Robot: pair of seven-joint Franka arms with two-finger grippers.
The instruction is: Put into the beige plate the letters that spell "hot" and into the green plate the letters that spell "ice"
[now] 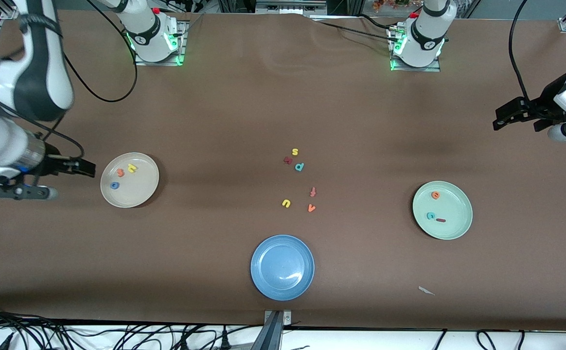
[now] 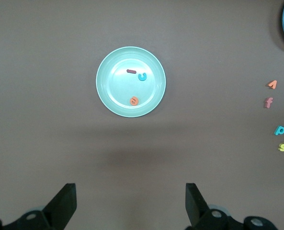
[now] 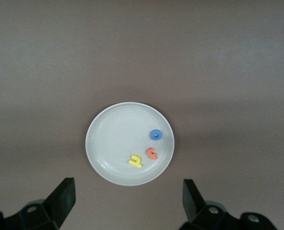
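**Both arms drawn back, plates filled**

Left gripper (image 1: 502, 119) and right gripper (image 1: 88, 169) hang spread and empty at their table ends. Beige plate (image 1: 142, 192) holds h, o, t; green plate (image 1: 458, 226) holds e, c, i (possibly, it is tiny).

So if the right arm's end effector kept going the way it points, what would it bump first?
Probably the round, shallow cream-beige plate. The open right end effector points toward it, held empty above the brown table at the right arm's end. Its height is unclear, so it might pass over the rim.
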